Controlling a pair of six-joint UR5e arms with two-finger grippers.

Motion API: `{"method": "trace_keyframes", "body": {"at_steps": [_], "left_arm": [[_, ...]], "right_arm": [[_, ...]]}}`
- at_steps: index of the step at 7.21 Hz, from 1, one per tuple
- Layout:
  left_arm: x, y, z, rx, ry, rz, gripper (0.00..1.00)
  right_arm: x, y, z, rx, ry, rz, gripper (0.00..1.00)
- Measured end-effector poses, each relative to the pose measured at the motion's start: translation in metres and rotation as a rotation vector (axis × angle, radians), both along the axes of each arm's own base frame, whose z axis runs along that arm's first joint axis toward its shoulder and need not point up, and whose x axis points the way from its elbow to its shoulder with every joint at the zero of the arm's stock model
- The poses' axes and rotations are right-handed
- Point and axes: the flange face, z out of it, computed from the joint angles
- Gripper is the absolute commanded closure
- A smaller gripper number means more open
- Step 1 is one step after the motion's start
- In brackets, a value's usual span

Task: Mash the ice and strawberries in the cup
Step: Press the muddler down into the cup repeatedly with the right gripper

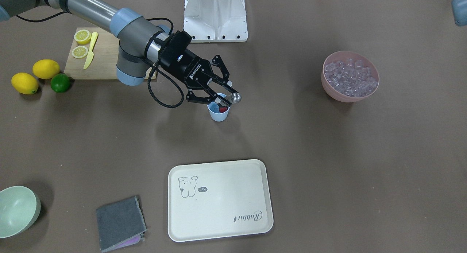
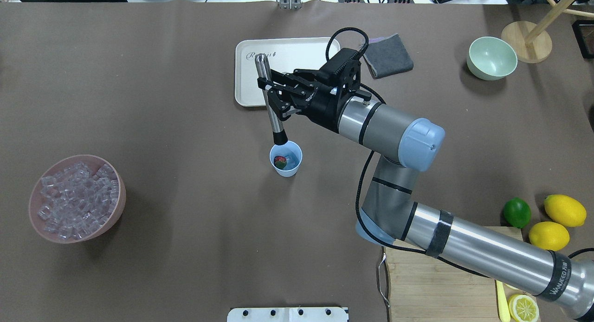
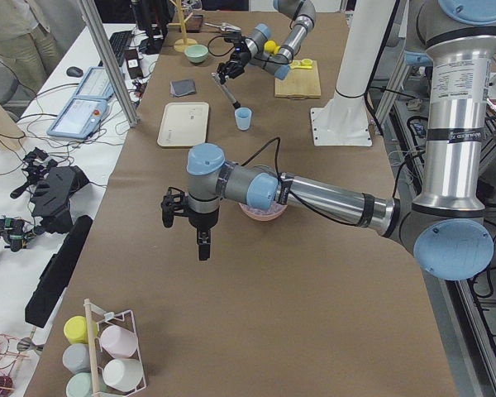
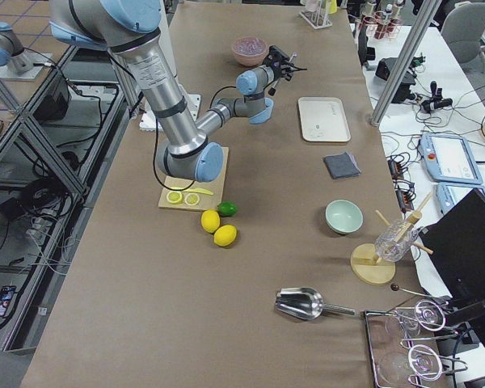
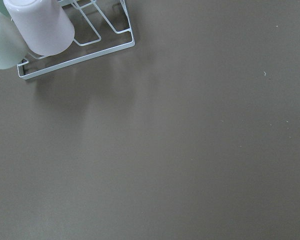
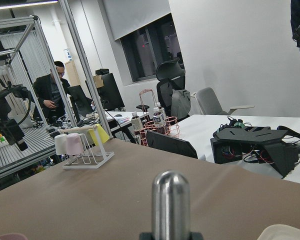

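Observation:
The light blue cup point(image 2: 286, 166) point(image 1: 219, 115) stands mid-table with a red strawberry point(image 2: 280, 161) point(image 1: 223, 109) inside; pale glassy bits beside the berry look like ice. More ice point(image 2: 74, 196) point(image 1: 350, 78) is heaped in a pink bowl point(image 2: 113, 215). My right gripper point(image 2: 274, 97) point(image 1: 227, 98) is shut on a steel muddler point(image 2: 269, 94), tilted, with its black tip point(image 2: 280, 138) just above the cup's rim. The muddler's rounded top point(image 6: 171, 200) shows low in the right wrist view. My left gripper point(image 3: 200, 240) hangs over bare table far from the cup; it is open.
A cream tray point(image 2: 250, 76) lies beyond the cup, with a grey cloth point(image 2: 387, 55) and a pale green bowl point(image 2: 492, 57) to its right. A cutting board point(image 1: 105, 59) with lemon halves and a yellow knife, two lemons point(image 1: 34, 76) and a lime point(image 1: 60, 82) sit by the right arm. A cup rack point(image 5: 75, 45) is off to the side of the left wrist.

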Motion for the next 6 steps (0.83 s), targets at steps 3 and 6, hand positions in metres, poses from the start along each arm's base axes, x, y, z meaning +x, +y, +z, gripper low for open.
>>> {"method": "trace_keyframes", "body": {"at_steps": [3, 6], "left_arm": [[0.001, -0.003, 0.007, -0.009, -0.003, 0.002, 0.02], [0.001, -0.003, 0.010, -0.015, -0.004, 0.003, 0.02]], "right_arm": [[-0.018, 0.007, 0.021, -0.021, 0.041, -0.015, 1.00], [-0.030, 0.003, 0.034, -0.039, 0.073, -0.017, 1.00]]}}
